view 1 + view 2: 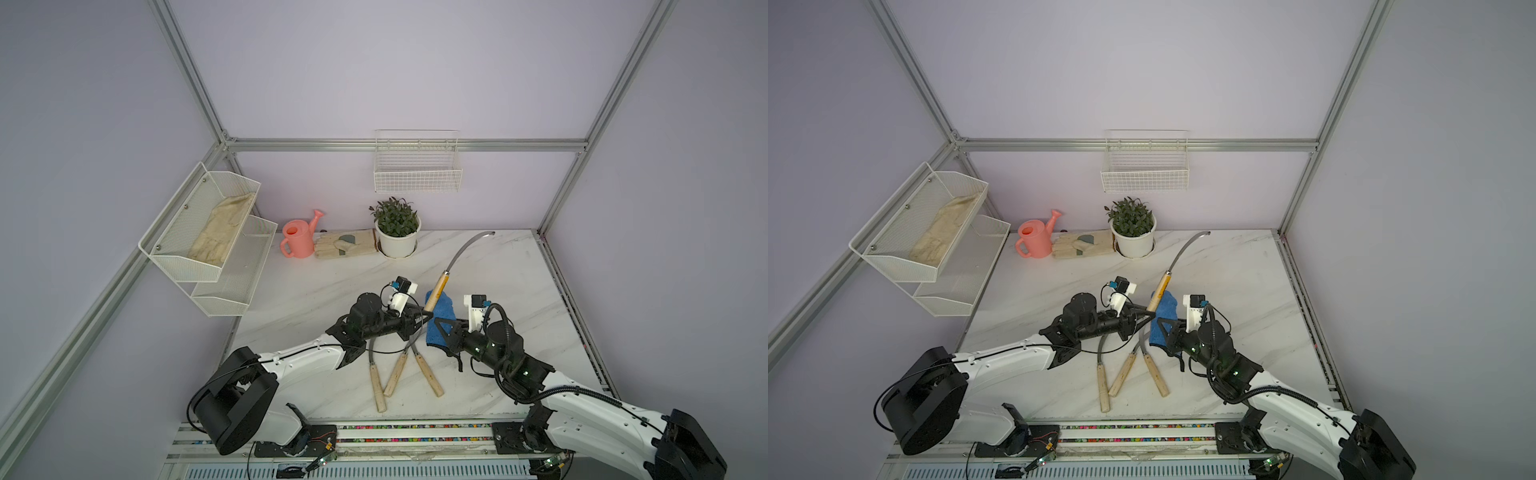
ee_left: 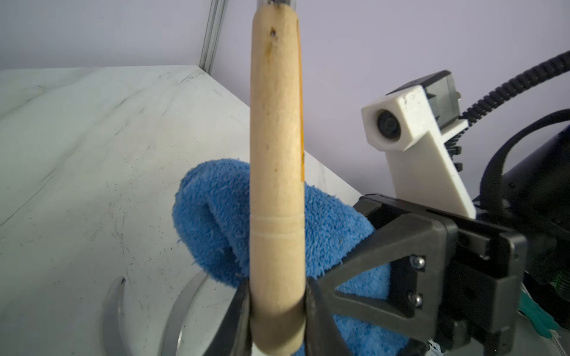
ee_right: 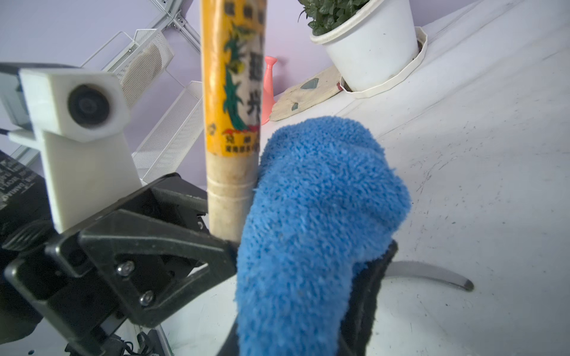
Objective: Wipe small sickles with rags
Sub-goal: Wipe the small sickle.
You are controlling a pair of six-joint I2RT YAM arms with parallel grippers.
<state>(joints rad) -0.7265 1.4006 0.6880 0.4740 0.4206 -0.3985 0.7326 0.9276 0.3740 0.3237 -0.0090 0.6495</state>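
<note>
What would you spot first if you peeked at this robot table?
A sickle pokes up in the middle of the table, its curved blade pointing at the back wall, with the left gripper shut on its wooden handle. Right beside that handle, the right gripper holds a fluffy blue cloth. At the back, a pink watering can stands out.

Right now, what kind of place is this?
Probably a robot test booth dressed up like a garden shed: a pink watering can, a potted plant and beige work gloves sit together at the back.
</note>
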